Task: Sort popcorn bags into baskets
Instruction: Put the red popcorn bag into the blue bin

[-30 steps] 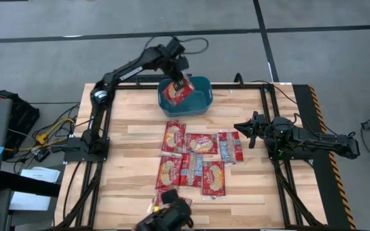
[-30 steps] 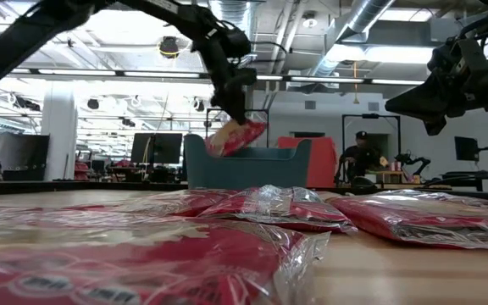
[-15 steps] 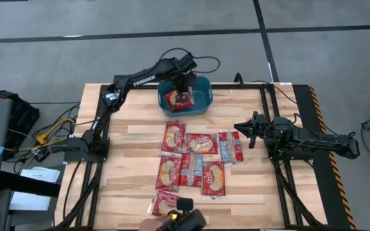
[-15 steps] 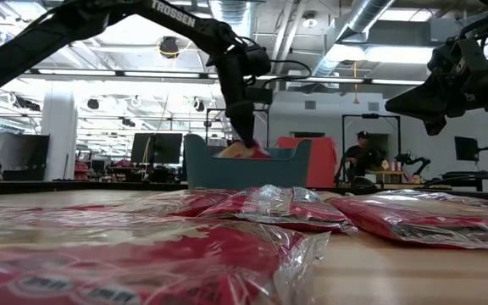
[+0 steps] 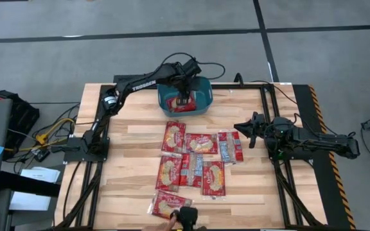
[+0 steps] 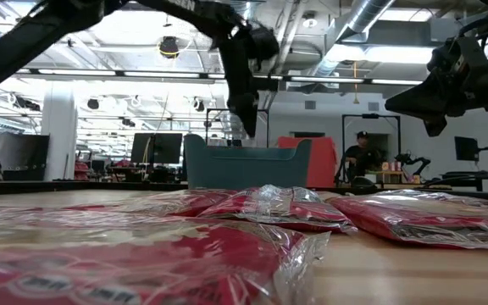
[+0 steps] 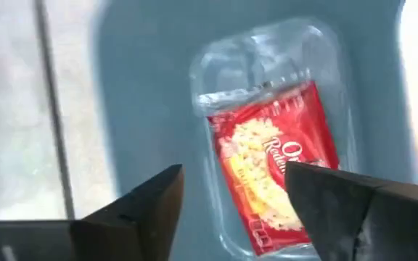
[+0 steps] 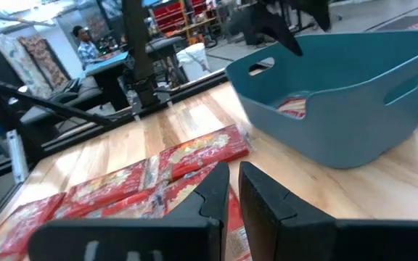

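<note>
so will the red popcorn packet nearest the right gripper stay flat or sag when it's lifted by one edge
The flat red plastic-wrapped popcorn packet nearest the right gripper would probably sag somewhat: the clear film wrap looks crinkled and loose in the low view. It likely weighs little, being thin and flat. The glossy film may slip between narrow gripper fingers, so a firm pinch seems wise.

A big, bright workshop hall lay around my table.

My table [image 5: 133, 138] was pale wood planks in a black frame, set on a grey floor [image 5: 313, 58] crossed by dark lines. Cables [image 5: 50, 131] trailed off one side near dark gear. Looking level across, I saw ceiling ducts [image 6: 371, 17] and strip lights [image 6: 134, 74] overhead, a white pillar [image 6: 58, 135], dark monitors [image 6: 155, 146], and a person [image 6: 360, 157] seated at a far bench.
</note>
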